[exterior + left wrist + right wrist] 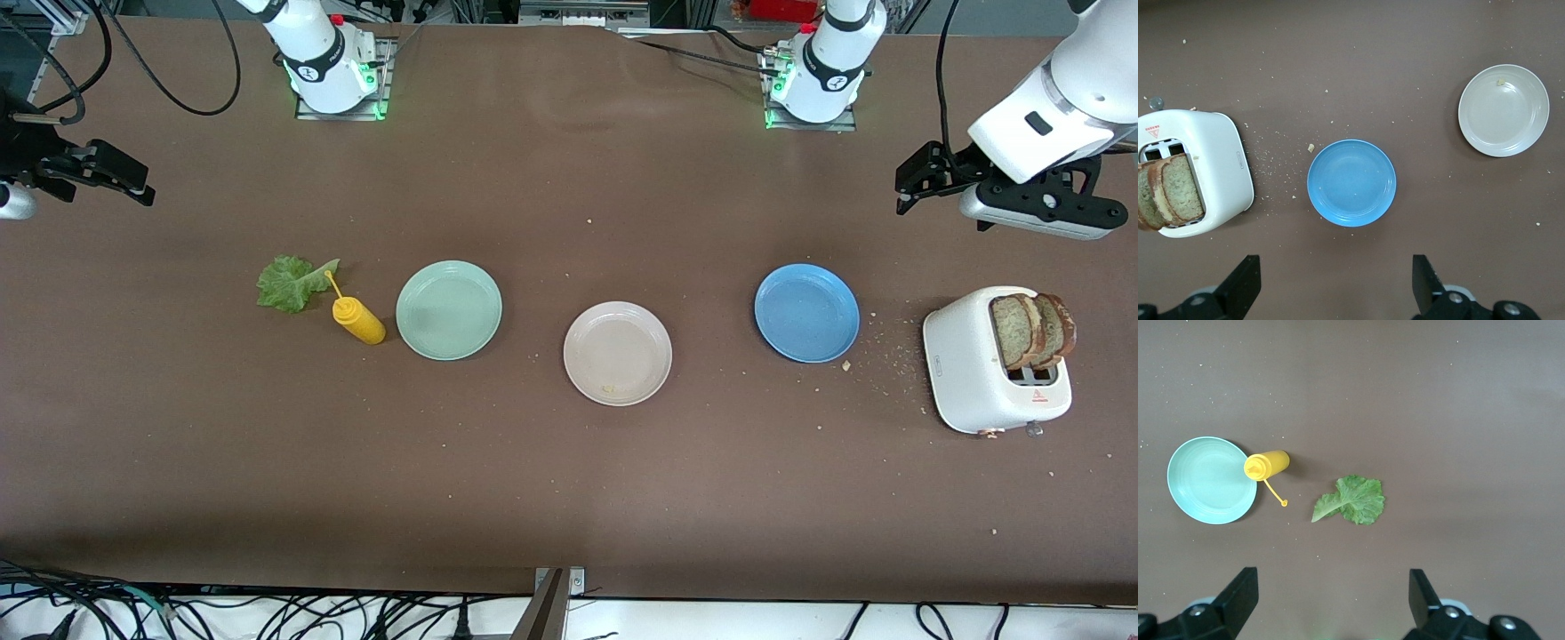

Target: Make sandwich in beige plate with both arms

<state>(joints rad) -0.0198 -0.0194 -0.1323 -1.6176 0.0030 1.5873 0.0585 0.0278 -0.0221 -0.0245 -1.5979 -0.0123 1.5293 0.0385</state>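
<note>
The beige plate lies empty at the table's middle; it also shows in the left wrist view. Two brown bread slices stand in a white toaster at the left arm's end, also seen in the left wrist view. A green lettuce leaf lies flat toward the right arm's end and shows in the right wrist view. My left gripper hangs open and empty, high over bare table by the toaster. My right gripper hangs open and empty, high over bare table by the lettuce.
A yellow squeeze bottle lies between the lettuce and a mint-green plate. A blue plate lies between the beige plate and the toaster. Crumbs are scattered around the toaster.
</note>
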